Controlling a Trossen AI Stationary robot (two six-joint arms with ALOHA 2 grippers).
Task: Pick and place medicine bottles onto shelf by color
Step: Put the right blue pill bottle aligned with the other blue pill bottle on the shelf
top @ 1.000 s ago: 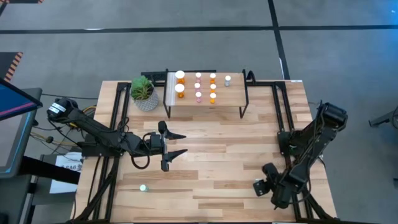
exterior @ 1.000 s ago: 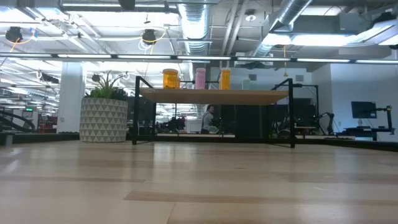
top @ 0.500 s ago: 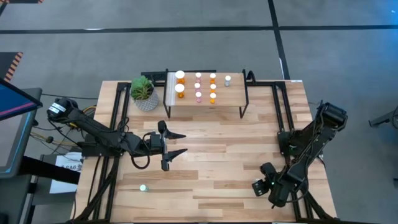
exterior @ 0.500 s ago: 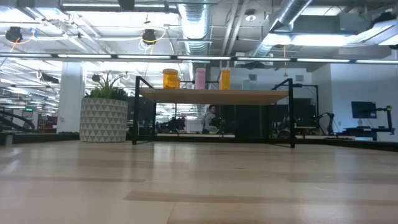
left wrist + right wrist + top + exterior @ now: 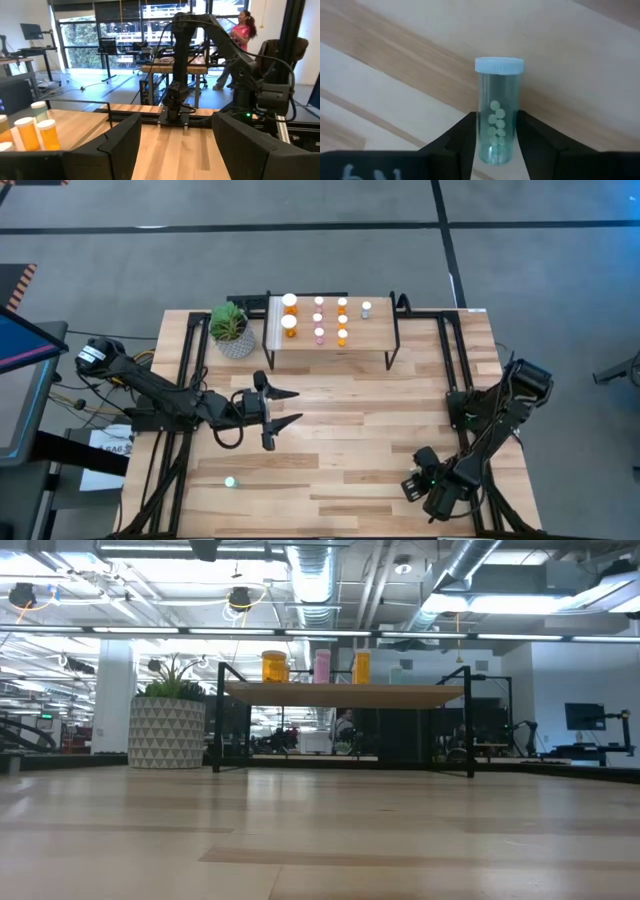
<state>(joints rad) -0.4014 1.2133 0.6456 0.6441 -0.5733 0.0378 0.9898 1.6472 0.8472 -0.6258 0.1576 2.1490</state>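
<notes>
Right gripper [image 5: 498,131], near the table's [image 5: 350,405] front right corner, is pinching a clear teal cylindrical bottle [image 5: 498,107]. Left gripper [image 5: 281,408] is hovering spread over bare planks before the shelf [image 5: 372,340].

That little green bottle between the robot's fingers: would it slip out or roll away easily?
The green bottle is a smooth, round cylinder, so it probably rolls if laid down. Its clear, hard-looking wall likely stays stiff under the right gripper. With few pills inside, it is probably light.
</notes>
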